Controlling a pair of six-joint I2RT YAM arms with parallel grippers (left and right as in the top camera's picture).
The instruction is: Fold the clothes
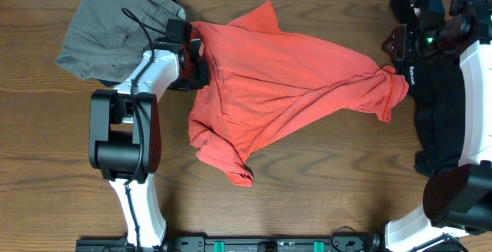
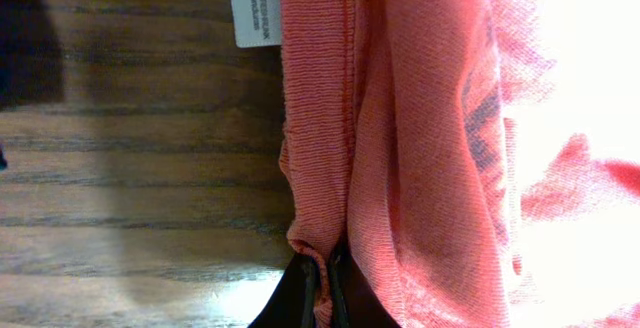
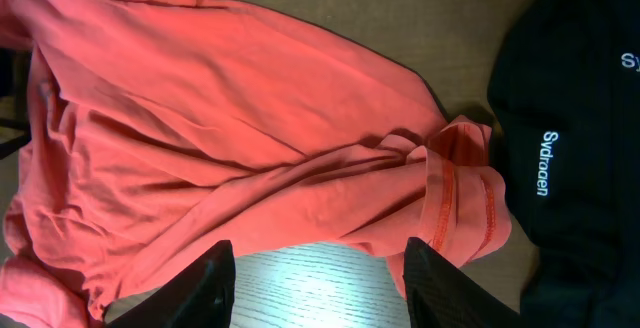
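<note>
The coral T-shirt [image 1: 284, 91] lay crumpled across the middle of the wooden table [image 1: 323, 198], with grey shorts [image 1: 108, 29] by its left end and a black shirt [image 3: 570, 118] (white lettering on it) at its right. The left gripper [image 2: 322, 265] pinched the T-shirt's stitched edge. The right gripper [image 3: 318, 246] hung with its fingers spread, holding nothing.

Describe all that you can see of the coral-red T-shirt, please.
The coral-red T-shirt is soft knit cloth, lying crumpled and unfolded across the middle of the wooden table. It seems inside out: dark lettering shows faintly through, and a white label shows at one stitched edge. Its end on the robot's right is bunched and twisted. The left gripper is shut on its left edge; the right gripper stands open, not holding it.
</note>
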